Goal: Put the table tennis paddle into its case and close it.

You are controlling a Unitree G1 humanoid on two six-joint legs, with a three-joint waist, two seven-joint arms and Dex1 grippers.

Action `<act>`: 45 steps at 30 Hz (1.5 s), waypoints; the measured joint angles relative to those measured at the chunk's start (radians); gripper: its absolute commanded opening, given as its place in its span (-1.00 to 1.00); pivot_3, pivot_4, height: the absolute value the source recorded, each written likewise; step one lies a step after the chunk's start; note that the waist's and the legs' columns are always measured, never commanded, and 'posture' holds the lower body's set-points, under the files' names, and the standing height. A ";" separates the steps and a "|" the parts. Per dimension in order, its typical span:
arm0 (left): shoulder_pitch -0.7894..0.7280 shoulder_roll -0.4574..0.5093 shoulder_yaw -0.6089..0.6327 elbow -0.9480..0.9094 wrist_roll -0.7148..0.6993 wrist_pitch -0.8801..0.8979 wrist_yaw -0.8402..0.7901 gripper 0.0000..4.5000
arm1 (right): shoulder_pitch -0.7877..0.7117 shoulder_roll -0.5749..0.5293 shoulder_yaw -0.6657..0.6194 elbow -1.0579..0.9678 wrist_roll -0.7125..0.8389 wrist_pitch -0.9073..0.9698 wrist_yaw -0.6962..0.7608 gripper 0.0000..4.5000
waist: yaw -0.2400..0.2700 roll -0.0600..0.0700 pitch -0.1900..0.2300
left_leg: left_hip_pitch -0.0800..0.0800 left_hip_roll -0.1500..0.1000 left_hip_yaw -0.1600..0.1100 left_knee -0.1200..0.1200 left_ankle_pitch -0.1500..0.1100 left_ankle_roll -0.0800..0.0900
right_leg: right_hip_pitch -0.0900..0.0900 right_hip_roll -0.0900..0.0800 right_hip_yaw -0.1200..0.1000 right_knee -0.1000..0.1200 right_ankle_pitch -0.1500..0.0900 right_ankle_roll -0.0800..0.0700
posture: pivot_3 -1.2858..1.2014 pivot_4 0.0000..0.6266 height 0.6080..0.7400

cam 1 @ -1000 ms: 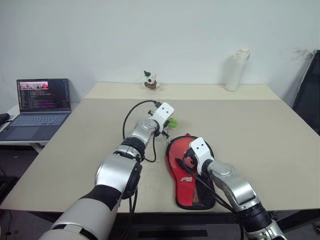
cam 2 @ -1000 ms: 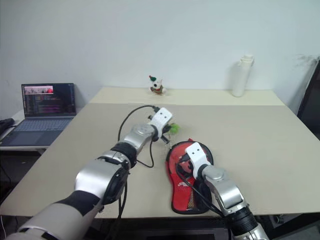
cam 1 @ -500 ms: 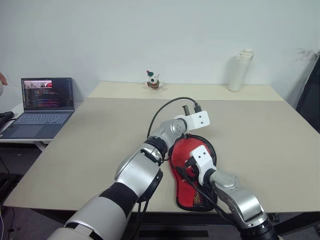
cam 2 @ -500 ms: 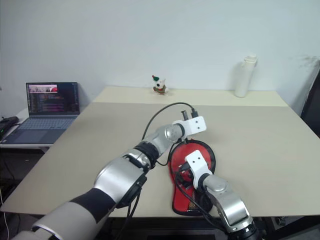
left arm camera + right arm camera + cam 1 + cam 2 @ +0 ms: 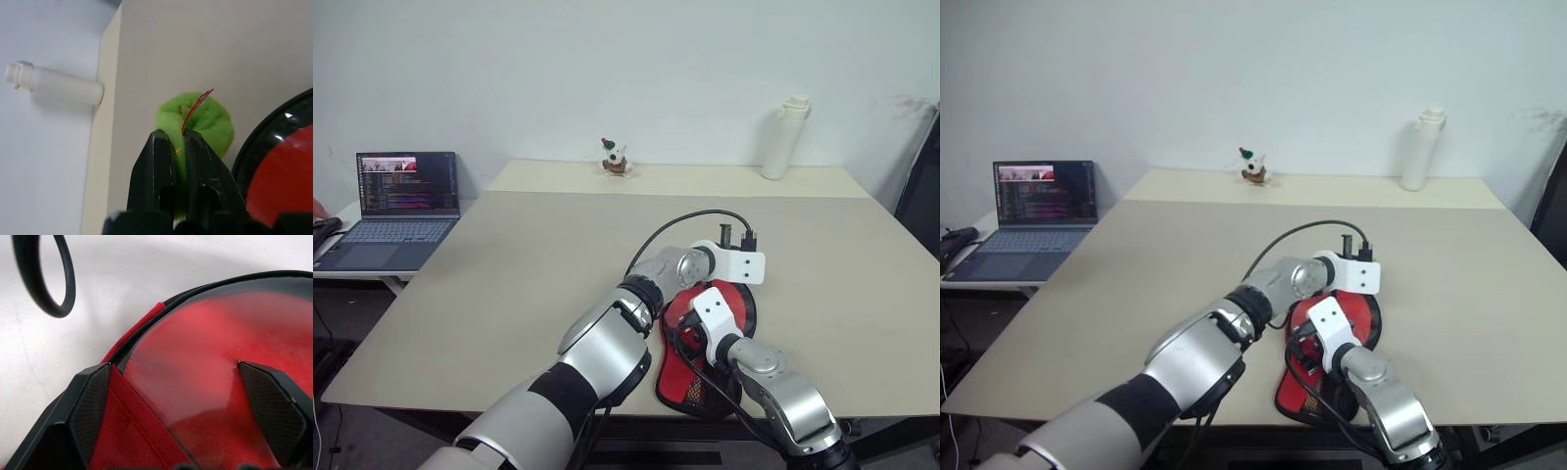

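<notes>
The big beige worktop point(image 5: 509, 255) is seen stretching out front, with a lighter strip at the far edge. A laptop point(image 5: 396, 211) is parked off on a side desk to the left, screen lit. A tall white bottle point(image 5: 785, 137) is stood at the far right of the worktop, and a little toy figure point(image 5: 613, 157) sits near the far middle.

Close to the near edge, right of centre, the case point(image 5: 700, 372) is laid flat, red side up with the mesh pocket toward the near edge. The paddle point(image 5: 230, 382) is tucked inside it, its red rubber face seen through the clear window with the black rim around it.

The left gripper point(image 5: 177, 142) is reached across over the round end of the case, fingers pinched narrow on the green charm point(image 5: 208, 120). The right gripper point(image 5: 176, 396) is parked over the case, fingers point(image 5: 90, 404) spread wide either side of the paddle face, nothing gripped. A black cable loop point(image 5: 46, 276) is seen beside the case.
</notes>
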 measured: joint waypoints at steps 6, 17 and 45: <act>0.012 -0.002 0.021 -0.012 -0.031 -0.024 -0.081 -0.10 | -0.013 0.007 0.000 0.021 -0.002 -0.001 0.007 1.00 | -0.004 0.000 -0.001 | 0.001 0.001 0.000 0.000 0.000 0.000 | 0.001 0.000 0.000 0.000 0.000 0.000 | 0.03 -0.52 1.00; 0.033 0.085 0.211 -0.037 -0.229 -0.009 -0.217 0.21 | -0.021 0.014 -0.012 -0.006 0.048 0.009 0.075 1.00 | -0.028 0.000 -0.003 | 0.001 0.001 0.000 0.000 0.000 0.000 | 0.000 0.001 0.000 0.001 0.000 0.000 | 0.03 -0.52 1.00; 0.695 0.477 0.564 -1.069 -0.936 0.713 -0.796 0.21 | -0.109 -0.104 -0.440 0.346 0.259 -0.239 0.111 1.00 | -0.022 0.000 -0.001 | 0.000 0.000 0.000 0.000 0.000 0.000 | -0.001 -0.001 0.001 0.003 0.003 -0.005 | 0.03 -0.52 1.00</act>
